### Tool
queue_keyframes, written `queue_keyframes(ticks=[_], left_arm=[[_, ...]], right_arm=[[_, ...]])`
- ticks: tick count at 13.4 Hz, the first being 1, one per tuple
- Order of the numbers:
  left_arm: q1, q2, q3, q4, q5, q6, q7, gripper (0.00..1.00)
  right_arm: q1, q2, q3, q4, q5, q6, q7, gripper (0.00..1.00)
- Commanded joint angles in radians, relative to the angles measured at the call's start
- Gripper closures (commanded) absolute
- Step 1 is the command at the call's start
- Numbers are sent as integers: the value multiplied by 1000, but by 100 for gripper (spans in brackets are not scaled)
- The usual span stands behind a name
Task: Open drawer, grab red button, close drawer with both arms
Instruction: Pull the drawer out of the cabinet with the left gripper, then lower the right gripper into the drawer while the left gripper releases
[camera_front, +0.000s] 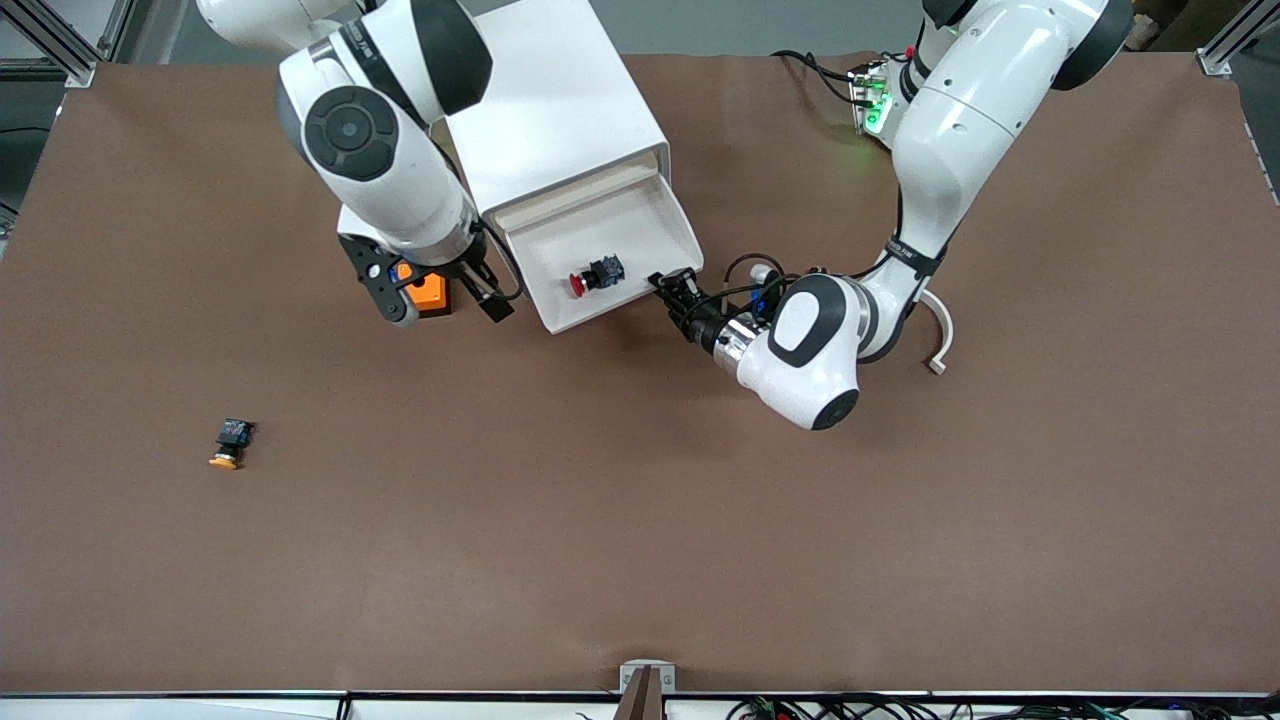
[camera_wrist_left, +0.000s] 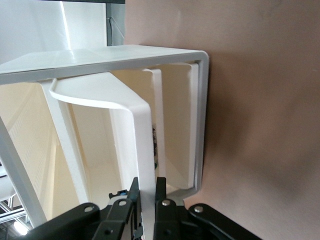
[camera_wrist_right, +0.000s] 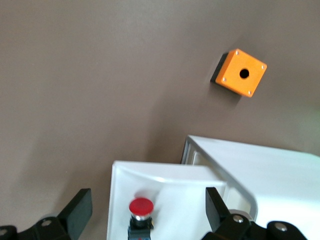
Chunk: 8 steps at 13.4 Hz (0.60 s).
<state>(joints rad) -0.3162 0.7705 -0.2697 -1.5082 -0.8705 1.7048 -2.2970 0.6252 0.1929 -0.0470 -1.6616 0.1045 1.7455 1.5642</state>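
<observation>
Starting lowest in the front view: one orange-capped button (camera_front: 230, 445), dark body, lying alone on the brown table (camera_front: 640, 540) at lower left of the frame, well apart from everything else.

Mid-frame, right of centre: left gripper (camera_front: 676, 291), fingers pressed together on the front lip of the drawer (camera_front: 640, 262); the left wrist view shows the white lip (camera_wrist_left: 142, 150) pinched between the black fingers (camera_wrist_left: 161, 190).

Drawer: pulled out of the cabinet (camera_front: 545, 110), open. Inside it, the button (camera_front: 596, 275) with red cap and dark body, lying on its side near the drawer's front wall, cap toward the right arm's end of the table.

Mid-frame, left of centre: right gripper (camera_front: 442, 296), fingers spread wide, holding nothing, over the table just beside the drawer. Its wrist view shows the red cap (camera_wrist_right: 140, 206) between the two spread fingers (camera_wrist_right: 79, 210).

Under that gripper: orange box (camera_front: 430, 291) with a round hole in its face, on the table.
</observation>
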Motion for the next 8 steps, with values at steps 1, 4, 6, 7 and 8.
queue_keyframes(ticks=[1, 4, 6, 7, 8], left_arm=[[3, 41, 18, 62, -15, -21, 66, 50], [2, 38, 18, 62, -2, -22, 65, 0], [9, 30, 20, 63, -4, -24, 67, 0], [37, 29, 24, 84, -5, -30, 67, 0], [55, 30, 24, 118, -4, -57, 70, 0]], right_arm=[[76, 23, -7, 23, -25, 20, 76, 0], [125, 62, -7, 23, -26, 119, 172, 0], [157, 85, -7, 23, -28, 163, 195, 0], [181, 108, -8, 23, -35, 172, 197, 0], [204, 126, -8, 23, -60, 175, 206, 0]])
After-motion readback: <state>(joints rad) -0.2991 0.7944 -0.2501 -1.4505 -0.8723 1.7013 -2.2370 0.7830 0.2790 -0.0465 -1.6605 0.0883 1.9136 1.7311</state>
